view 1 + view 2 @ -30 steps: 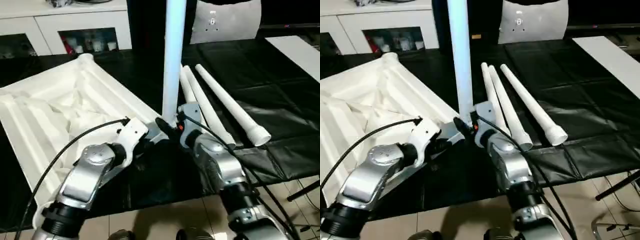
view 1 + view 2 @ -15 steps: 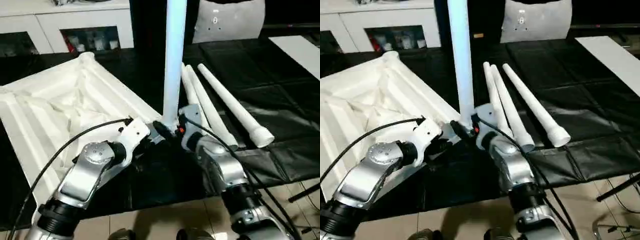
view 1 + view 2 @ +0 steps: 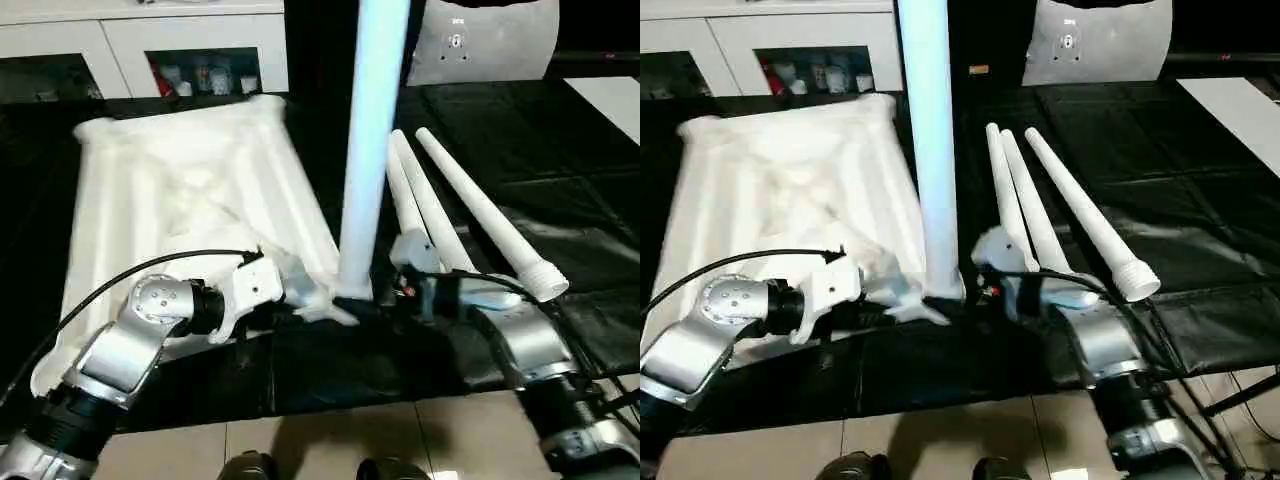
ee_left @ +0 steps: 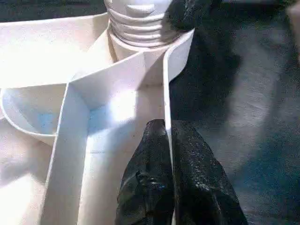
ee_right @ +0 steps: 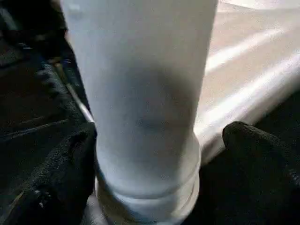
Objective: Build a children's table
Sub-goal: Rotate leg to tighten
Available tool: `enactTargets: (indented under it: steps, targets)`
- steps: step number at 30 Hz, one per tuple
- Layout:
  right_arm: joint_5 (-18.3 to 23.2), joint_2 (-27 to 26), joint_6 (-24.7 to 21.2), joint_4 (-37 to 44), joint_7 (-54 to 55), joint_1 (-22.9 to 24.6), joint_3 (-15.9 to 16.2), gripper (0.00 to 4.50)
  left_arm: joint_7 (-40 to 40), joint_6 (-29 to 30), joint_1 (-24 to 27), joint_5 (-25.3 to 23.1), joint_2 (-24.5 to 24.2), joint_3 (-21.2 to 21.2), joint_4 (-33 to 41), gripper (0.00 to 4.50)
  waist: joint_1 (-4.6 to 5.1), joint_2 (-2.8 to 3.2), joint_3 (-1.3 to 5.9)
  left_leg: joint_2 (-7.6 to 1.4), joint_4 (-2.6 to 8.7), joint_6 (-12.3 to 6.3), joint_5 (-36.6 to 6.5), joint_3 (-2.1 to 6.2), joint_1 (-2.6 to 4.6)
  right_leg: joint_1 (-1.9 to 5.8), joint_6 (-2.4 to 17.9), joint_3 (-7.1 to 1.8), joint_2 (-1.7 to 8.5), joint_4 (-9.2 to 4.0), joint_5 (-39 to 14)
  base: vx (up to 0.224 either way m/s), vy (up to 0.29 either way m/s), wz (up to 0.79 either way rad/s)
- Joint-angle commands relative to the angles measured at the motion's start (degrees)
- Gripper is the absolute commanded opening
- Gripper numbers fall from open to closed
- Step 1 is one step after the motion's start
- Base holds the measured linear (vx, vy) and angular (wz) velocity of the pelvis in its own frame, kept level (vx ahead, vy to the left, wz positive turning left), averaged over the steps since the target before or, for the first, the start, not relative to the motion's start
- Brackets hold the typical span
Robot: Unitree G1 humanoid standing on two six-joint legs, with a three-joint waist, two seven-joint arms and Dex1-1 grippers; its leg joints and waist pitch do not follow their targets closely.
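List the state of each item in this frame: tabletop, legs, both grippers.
Tabletop: upside down, ribs up.
Upright leg: standing in the near corner socket.
Three spare legs: lying loose beside it.
Left gripper: shut on a tabletop rib.
Right gripper: open around the upright leg.

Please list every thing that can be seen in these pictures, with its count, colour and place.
table top: one, white, upside down on the black surface, ribbed underside up.
standing leg: one, white, upright in the top's near corner socket.
loose legs: three, white, lying side by side to the right of the top.
black surface: one, under everything.
cabinet: one, white, behind.
left gripper: shut on the top's edge rib.
right gripper: one finger on each side of the standing leg's base.
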State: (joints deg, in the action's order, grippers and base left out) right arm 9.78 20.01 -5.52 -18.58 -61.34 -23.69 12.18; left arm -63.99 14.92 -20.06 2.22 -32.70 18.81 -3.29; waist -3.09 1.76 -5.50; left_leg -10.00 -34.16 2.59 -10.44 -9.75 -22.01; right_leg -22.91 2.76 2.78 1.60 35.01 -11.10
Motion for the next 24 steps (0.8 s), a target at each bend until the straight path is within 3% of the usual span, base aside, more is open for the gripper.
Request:
enactTargets:
  steps: [1, 13, 16, 24]
  targets:
    - [2.15, 1.59, -1.02, 1.95, -3.77, 0.39, 1.01, 4.47, -3.14, -3.14, -1.53, -0.33, -1.34, 1.42, -0.98, 0.0, 0.27, 0.85, 4.25, -3.25, 3.54, -4.69, -8.14, 1.16, 1.09, 3.32, 12.18, -3.02, 5.79, -4.09, -6.19, 0.0, 0.0, 0.0]
    - [3.83, 3.07, -4.4, 2.27, -9.66, 0.37, 2.6, 3.37, -5.55, -6.44, -2.31, 0.23, -1.99, 1.54, -3.77, 0.0, 0.25, 0.62, 4.2, -3.39, 3.51, -4.69, -7.66, 1.12, 1.09, 3.14, 12.46, -3.0, 5.84, -4.08, -6.78, 0.0, 0.0, 0.0]
    - [3.73, 3.07, -4.58, 2.07, -10.09, 0.24, 2.67, 3.21, -5.71, -6.61, -2.18, 0.24, -2.05, 1.42, -3.8, 0.0, 0.17, 0.64, 4.19, -3.39, 3.55, -4.18, -8.24, 1.11, 1.18, 3.12, 12.1, -3.03, 5.88, -4.26, -8.58, 0.0, 0.0, 0.0]
    - [3.73, 2.98, -4.86, 1.4, -10.93, -0.34, 2.97, 2.76, -6.17, -7.28, -2.13, 0.23, -2.08, 1.19, -4.41, 0.0, 0.1, 0.55, 4.42, -3.39, 3.44, -4.55, -7.04, 1.09, 1.09, 3.19, 12.38, -2.98, 5.88, -4.0, -6.66, 0.0, 0.0, 0.0]
